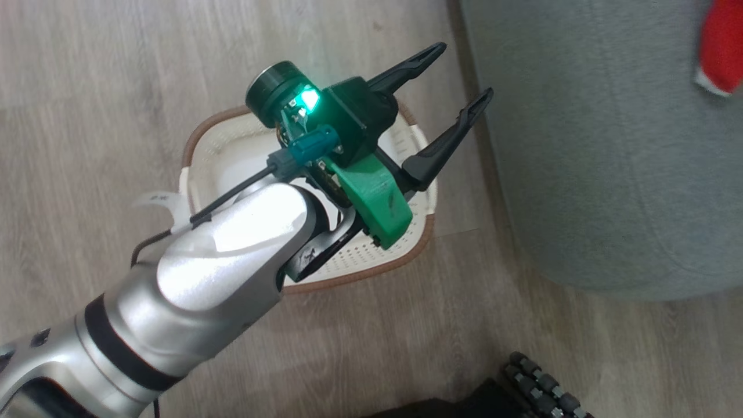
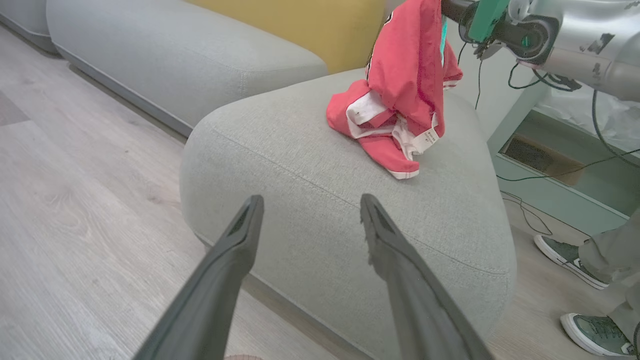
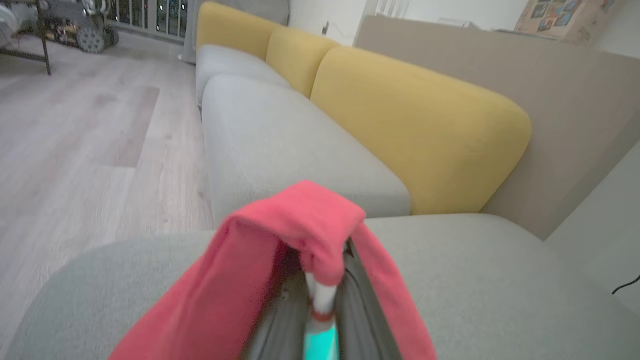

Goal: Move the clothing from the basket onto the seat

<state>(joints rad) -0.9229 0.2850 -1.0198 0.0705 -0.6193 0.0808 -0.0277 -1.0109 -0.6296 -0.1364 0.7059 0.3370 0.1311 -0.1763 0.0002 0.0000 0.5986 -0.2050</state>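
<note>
Aloft, the right gripper point(image 3: 320, 300) grasps the clothing point(image 2: 400, 90), whose lower folds rest on the seat point(image 2: 300, 165); fabric hides its fingertips. The left gripper point(image 1: 465, 68) hangs spread, empty, above the basket point(image 1: 226, 133), which its arm partly covers.

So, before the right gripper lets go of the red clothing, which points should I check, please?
1. Clothing above the seat: ok, its lower folds lie on it.
2. Right gripper shut on clothing: ok.
3. Left gripper free: ok, open over the basket, holding nothing.
4. Basket emptied: cannot tell, the arm hides part.
5. Person's shoes on the floor, apart from clothing: ok.
</note>
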